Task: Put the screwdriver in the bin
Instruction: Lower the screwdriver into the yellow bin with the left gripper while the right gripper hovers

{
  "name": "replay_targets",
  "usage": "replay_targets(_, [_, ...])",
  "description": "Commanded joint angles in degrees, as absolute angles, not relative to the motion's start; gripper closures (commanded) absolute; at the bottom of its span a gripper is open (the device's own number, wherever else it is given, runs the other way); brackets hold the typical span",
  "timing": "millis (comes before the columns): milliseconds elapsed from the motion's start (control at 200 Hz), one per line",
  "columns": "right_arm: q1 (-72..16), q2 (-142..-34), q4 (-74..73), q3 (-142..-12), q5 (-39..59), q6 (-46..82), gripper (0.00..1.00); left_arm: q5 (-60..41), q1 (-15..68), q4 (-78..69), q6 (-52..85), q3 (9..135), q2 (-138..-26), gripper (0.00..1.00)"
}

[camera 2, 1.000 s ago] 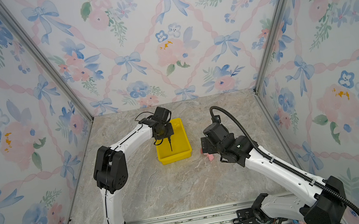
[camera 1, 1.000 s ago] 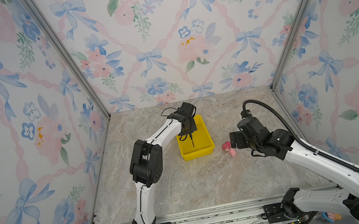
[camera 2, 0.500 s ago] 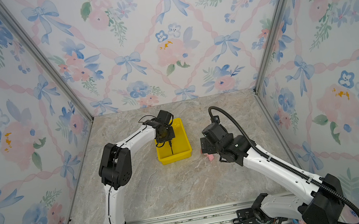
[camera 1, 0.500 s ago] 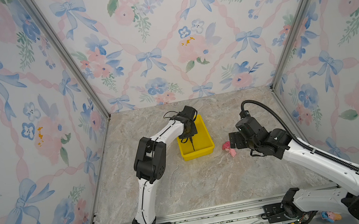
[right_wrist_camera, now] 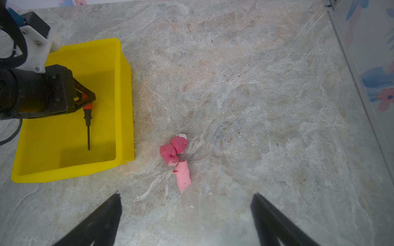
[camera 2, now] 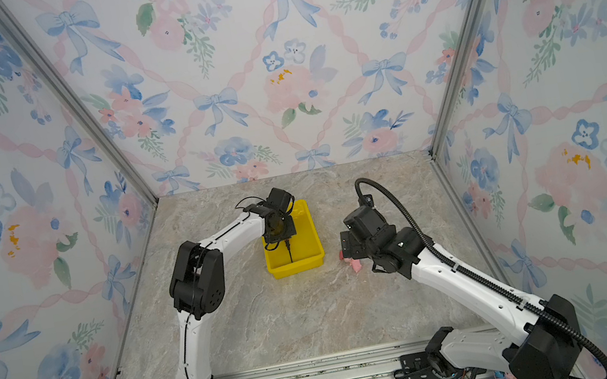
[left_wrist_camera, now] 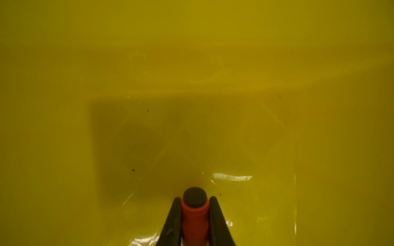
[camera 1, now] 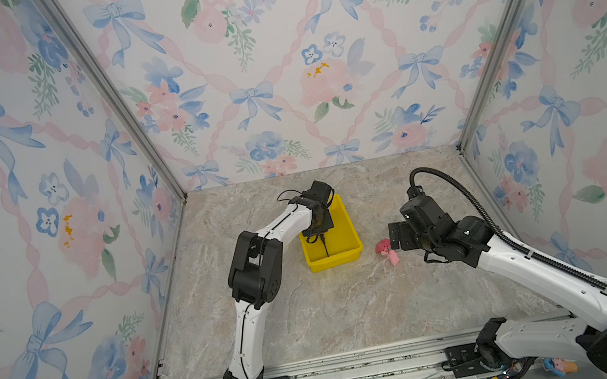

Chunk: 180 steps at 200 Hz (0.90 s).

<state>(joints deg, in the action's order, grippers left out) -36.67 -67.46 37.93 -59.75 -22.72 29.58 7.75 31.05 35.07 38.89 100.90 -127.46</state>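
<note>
1. In both top views, fingertips of the left gripper point(camera 1: 319, 233) masked by the wrist body above them; handle of the screwdriver point(camera 1: 324, 246) hidden there too, only the thin shaft showing.
2. From the left wrist view, shaft out of sight; just the handle and its black end cap, pinched tight between two dark fingers, against a blurred yellow wash of the bin point(left_wrist_camera: 191, 53).
3. Look of the screwdriver: small, slim, short red-orange handle, black collar, thin dark shaft.
4. Place of the screwdriver: held within the bin's walls, shaft aimed toward the near wall; tip touching the floor or not, cannot tell.
5. Bright yellow bin, rectangular, rolled rim, standing on the marbled table point(camera 1: 315, 315); far left corner covered by the left wrist.
6. In a top view, pink toy figure point(camera 2: 354, 265) half hidden behind the right arm; lying on the table right of the bin, apart from it.
7. Fingers of the right gripper point(right_wrist_camera: 186, 194) spread wide, gripping nothing, hovering near the toy; finger bases cut off by the frame edge in the right wrist view.
</note>
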Motion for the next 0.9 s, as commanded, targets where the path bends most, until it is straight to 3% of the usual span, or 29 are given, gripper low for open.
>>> replay_targets(0, [-35.87, -66.71, 38.27, -58.84, -22.50, 29.29, 0.03, 8.92, 31.40, 36.05, 39.77, 101.95, -129.12, 1.00])
replay_targets(515, [-35.27, -64.71, 38.06, -57.53, -22.66, 29.39, 0.03, 9.27, 31.64, 36.05, 40.17, 101.61, -129.71, 1.00])
replay_targets(895, [-33.75, -61.92, 38.15, -56.78, -22.28, 28.62, 0.03, 9.43, 31.73, 36.04, 40.69, 101.69, -129.66, 0.90])
